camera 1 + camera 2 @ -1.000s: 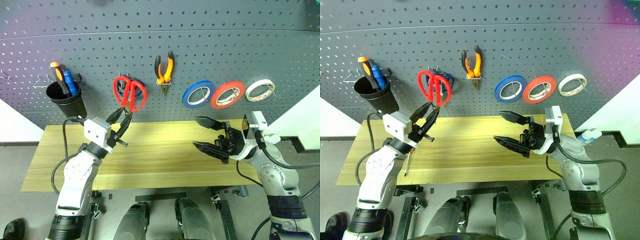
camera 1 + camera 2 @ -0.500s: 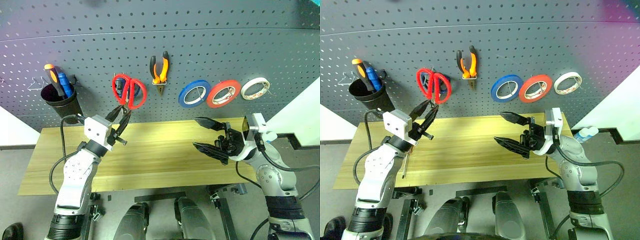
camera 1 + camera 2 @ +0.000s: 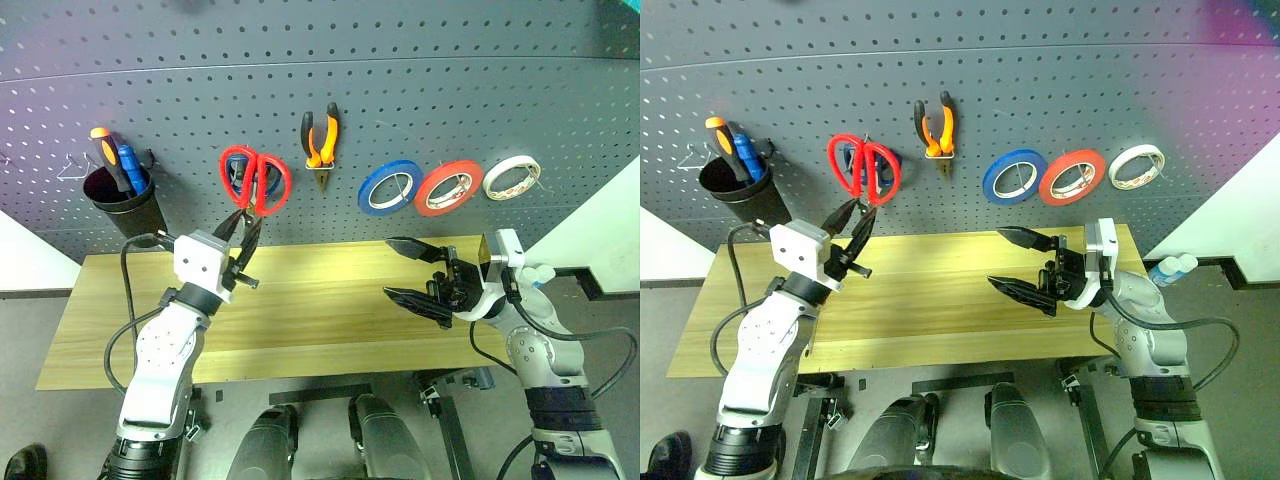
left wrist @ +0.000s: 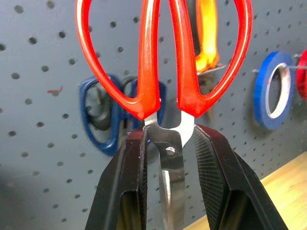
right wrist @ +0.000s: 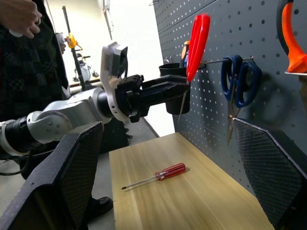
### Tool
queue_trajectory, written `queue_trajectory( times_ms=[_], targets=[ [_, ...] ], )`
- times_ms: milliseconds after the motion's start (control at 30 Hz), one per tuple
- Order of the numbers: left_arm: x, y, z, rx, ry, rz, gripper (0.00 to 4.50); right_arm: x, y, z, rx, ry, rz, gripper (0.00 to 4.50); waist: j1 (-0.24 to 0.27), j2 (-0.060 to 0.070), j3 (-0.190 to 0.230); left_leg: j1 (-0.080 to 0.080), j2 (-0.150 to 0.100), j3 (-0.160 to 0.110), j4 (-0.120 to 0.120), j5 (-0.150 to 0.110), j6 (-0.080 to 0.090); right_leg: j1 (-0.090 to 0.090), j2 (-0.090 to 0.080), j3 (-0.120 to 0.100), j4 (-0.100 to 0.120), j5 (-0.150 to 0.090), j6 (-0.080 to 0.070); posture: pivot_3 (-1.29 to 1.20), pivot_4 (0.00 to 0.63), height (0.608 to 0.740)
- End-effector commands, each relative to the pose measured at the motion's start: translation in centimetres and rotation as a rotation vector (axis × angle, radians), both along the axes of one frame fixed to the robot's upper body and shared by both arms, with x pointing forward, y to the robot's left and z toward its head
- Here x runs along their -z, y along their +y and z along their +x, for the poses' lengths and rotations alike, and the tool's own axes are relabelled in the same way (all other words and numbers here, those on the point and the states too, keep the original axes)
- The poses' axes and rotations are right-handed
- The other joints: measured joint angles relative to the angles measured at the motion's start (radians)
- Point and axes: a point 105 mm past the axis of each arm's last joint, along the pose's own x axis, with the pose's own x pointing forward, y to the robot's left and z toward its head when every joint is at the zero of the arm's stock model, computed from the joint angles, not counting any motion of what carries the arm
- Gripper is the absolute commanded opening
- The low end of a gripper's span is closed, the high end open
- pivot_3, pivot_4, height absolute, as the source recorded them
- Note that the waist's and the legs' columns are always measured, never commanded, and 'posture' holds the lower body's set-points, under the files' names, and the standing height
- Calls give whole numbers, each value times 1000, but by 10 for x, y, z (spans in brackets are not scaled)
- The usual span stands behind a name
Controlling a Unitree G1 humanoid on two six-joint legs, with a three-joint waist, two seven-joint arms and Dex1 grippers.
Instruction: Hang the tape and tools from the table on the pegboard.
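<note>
My left gripper (image 3: pixel 244 226) is shut on the red-handled scissors (image 3: pixel 256 180), gripping the blades just below the pivot (image 4: pixel 169 143). The handles point up in front of the pegboard (image 3: pixel 420 90), by the hook that carries the blue scissors; I cannot tell whether they sit on it. The pliers (image 3: pixel 322 150) and the red-orange tape (image 3: pixel 423 199) hang on the board. A slim red-handled screwdriver (image 5: pixel 169 171) lies on the table (image 3: pixel 330 315). My right gripper (image 3: pixel 391 268) hovers over the table's right part, open and empty.
A black cup (image 3: pixel 124 200) with orange and blue screwdrivers hangs at the board's left. Blue-handled scissors (image 4: pixel 100 117) hang behind the red ones. A blue roll (image 3: pixel 367 198) and a white roll (image 3: pixel 492 186) flank the red-orange tape. A person's hand (image 5: pixel 19 18) is visible beyond the table's left end.
The camera view shifted a little. My left wrist tilted slightly with the scissors, staying at the same spot in front of the board. The right gripper kept still and open.
</note>
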Motion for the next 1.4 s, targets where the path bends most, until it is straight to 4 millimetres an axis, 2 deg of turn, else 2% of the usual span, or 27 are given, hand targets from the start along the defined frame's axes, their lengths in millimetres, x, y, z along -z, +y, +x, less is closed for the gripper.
queue_trajectory(
  times_ms=[33,600,933,1167,1400],
  targets=[
    [-6,0,-4,-9,-31,9,1054,-6,-5,-1,9,-42,-5,4500,-1,0,0,0,0,0,0,0,0,0,0,0,0,0,0,-144,194,740],
    [15,22,-6,-105,-13,34,1054,-11,-2,2,11,-45,-7,4500,0,0,0,0,0,0,0,0,0,0,0,0,0,0,0,-134,192,740],
    [26,28,10,-108,18,13,1054,-10,-3,2,17,-47,-14,4500,0,0,0,0,0,0,1,0,0,0,0,0,2,0,0,-144,186,740],
    [34,32,30,-85,26,20,1054,-8,-4,2,19,-50,-16,4500,0,0,-1,0,0,1,2,0,0,0,0,0,2,0,0,-152,187,740],
    [52,29,45,-63,65,-4,1054,-11,-5,2,17,-56,-15,4500,0,0,-2,0,0,1,2,0,0,0,0,0,2,0,0,-157,190,740]
  ],
)
